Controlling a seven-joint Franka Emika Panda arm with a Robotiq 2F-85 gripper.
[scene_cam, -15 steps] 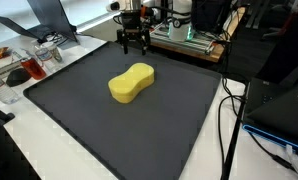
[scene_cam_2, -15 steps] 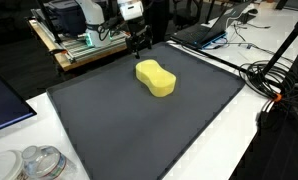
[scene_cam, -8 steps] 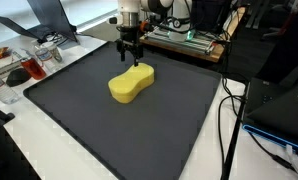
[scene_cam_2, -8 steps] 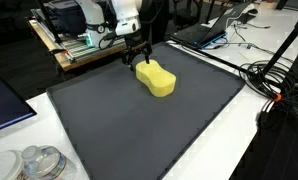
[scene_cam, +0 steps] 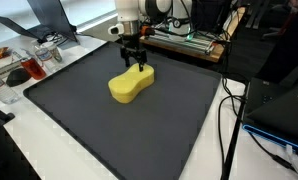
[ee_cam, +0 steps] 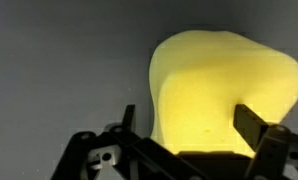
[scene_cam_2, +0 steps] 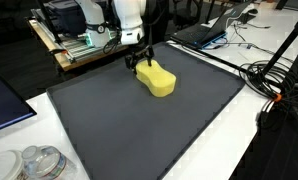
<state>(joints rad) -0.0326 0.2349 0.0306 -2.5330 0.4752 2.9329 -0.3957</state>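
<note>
Gripper (scene_cam: 135, 66): black two-finger hand with its jaws spread as wide as they go and nothing held. In the wrist view (ee_cam: 187, 122) its left finger stands beside the sponge's end and its right one over the top of it.
Sponge: yellow peanut-shaped foam sponge (scene_cam: 129, 84), lying flat just above the centre of both exterior views (scene_cam_2: 159, 80). It fills the upper right of the wrist view (ee_cam: 219, 80).
Mat: dark grey rubbery mat (scene_cam: 109, 135) under the sponge, covering most of the table.
Change: a second ago the gripper hung over the mat's far edge, upper middle of the frame, apart from the sponge. It has since come almost straight down over the sponge's far end.
Unchanged: the sponge's place and pose, and the width of the jaws.
Meaning: the approach does not look finished: the fingers do not yet bracket the foam, and no grip is made. Whether the fingertips touch the foam cannot be told.
</note>
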